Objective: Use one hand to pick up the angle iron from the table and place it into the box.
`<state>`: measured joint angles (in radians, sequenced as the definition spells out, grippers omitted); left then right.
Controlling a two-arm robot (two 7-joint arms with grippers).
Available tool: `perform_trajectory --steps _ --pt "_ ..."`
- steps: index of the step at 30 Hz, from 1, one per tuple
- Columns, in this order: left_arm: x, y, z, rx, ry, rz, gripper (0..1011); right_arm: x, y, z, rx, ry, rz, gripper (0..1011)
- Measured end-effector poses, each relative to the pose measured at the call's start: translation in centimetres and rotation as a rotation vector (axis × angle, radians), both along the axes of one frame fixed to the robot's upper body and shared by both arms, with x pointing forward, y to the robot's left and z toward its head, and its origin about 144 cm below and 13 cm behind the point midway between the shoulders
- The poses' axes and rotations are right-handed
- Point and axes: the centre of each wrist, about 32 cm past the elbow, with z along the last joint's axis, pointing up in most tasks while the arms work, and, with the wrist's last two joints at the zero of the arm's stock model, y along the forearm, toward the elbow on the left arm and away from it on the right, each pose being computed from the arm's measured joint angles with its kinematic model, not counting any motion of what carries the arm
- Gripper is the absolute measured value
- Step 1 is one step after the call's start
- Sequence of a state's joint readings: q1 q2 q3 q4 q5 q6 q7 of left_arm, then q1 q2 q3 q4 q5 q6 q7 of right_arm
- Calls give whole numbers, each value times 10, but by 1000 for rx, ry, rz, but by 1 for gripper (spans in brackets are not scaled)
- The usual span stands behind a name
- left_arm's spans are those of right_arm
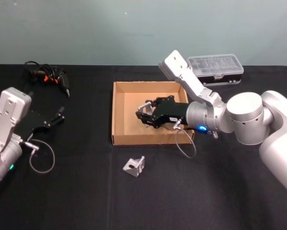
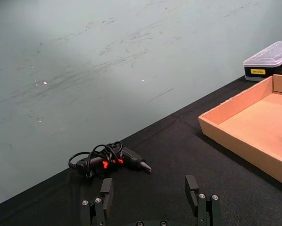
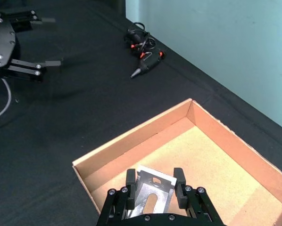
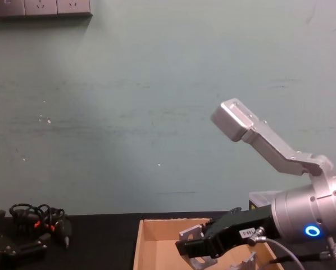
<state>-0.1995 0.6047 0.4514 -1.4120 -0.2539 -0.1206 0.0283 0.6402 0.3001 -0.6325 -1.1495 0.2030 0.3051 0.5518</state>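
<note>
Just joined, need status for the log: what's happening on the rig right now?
The right gripper holds an angle iron, jaws closed on it, over the floor of the box, not yet released. A second angle iron lies on the table in front of the box. The left gripper is parked open at the table's left side.

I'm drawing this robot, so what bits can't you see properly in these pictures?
The angle iron in the right gripper: right wrist view, lower part covered by the fingers.
Inside the case: head view, too small to tell through the lid.
The box: left wrist view, cut off by the picture's edge.
The left gripper: left wrist view, base cut off by the picture's edge.
</note>
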Motion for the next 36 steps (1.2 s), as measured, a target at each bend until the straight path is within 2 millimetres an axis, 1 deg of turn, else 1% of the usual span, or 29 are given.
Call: perform_trajectory --steps 8,19,21,23,24,26,27,28,30,32,36 --pt "0 0 0 0 0 0 1000 8 2 -7 -20 14 -4 486" --pt "0 0 0 0 0 0 1000 9 1 -13 -41 26 -6 486" --pt "0 0 0 0 0 0 1000 9 1 -13 -43 28 -9 499" --pt "0 0 0 0 0 0 1000 9 0 -14 -44 29 -11 547" --pt "0 0 0 0 0 0 1000 9 0 -14 -44 28 -12 603" --pt "0 0 0 0 0 0 1000 8 -1 -13 -42 27 -14 635" --pt "0 0 0 0 0 0 1000 8 -1 -13 -38 25 -15 693" --pt "0 0 0 0 0 0 1000 8 -1 -13 -38 25 -15 693" --pt "0 0 0 0 0 0 1000 7 -2 -12 -31 19 -21 794" --pt "0 0 0 0 0 0 1000 6 -2 -12 -26 14 -24 825" --pt "0 0 0 0 0 0 1000 2 -5 -9 -7 -4 -39 947"
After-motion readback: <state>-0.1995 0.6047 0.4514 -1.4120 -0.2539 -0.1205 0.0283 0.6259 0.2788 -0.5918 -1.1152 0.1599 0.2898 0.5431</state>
